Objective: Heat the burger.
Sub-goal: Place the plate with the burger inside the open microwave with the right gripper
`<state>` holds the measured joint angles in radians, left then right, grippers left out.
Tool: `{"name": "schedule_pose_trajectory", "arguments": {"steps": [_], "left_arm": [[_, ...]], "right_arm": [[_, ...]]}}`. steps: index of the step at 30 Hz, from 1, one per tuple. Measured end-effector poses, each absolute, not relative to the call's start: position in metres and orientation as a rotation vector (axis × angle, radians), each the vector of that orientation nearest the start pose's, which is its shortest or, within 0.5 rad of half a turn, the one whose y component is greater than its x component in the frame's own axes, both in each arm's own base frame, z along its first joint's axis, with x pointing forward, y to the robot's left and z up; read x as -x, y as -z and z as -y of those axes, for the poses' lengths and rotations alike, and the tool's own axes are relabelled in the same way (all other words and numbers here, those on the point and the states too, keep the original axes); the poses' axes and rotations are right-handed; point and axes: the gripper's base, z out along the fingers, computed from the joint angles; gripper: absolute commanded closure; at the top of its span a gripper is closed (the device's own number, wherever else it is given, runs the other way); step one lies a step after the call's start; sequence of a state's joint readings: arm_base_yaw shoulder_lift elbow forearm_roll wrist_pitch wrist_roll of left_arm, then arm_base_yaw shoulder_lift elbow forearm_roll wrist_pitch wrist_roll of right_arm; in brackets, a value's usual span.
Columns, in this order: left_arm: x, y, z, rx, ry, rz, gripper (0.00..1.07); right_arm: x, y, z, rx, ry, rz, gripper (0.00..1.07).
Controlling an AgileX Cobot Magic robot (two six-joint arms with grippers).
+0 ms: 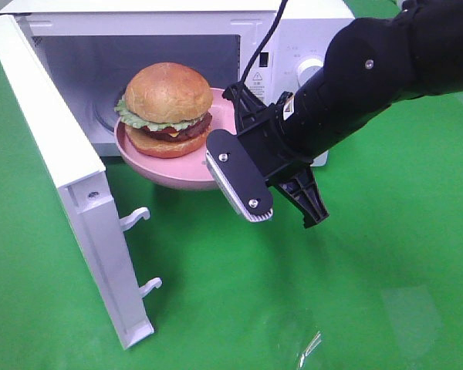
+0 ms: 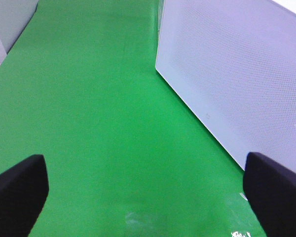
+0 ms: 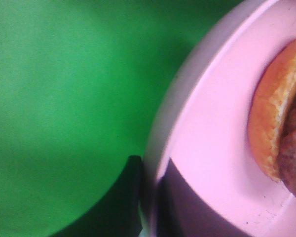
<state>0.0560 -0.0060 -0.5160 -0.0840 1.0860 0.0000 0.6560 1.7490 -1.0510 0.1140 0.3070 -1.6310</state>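
The burger (image 1: 168,108), with a golden bun, lettuce frill and dark patty, sits on a pink plate (image 1: 177,176). The plate is halfway into the open microwave (image 1: 293,35), and its near rim hangs out over the green surface. My right gripper (image 1: 222,150) is shut on the plate's right rim. In the right wrist view the plate (image 3: 222,148) and the burger's edge (image 3: 278,123) fill the right half of the frame, with one dark finger (image 3: 123,202) under the rim. My left gripper (image 2: 148,197) is open with nothing between its fingers, low over the green surface and out of the exterior high view.
The microwave door (image 1: 69,193) stands swung open to the left, its latch hooks (image 1: 139,217) pointing right. A white dotted panel (image 2: 237,74) of the microwave lies close to the left gripper. Green cloth (image 1: 309,293) covers the table.
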Motion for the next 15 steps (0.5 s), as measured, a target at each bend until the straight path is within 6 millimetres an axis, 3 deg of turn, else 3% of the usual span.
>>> {"name": "schedule_pose_trajectory", "arguments": {"steps": [15], "left_arm": [[0.009, -0.280, 0.007, 0.051, 0.066, -2.045, 0.06]], "right_arm": [[-0.300, -0.193, -0.247, 2.258, 0.341, -1.127, 1.07]]}}
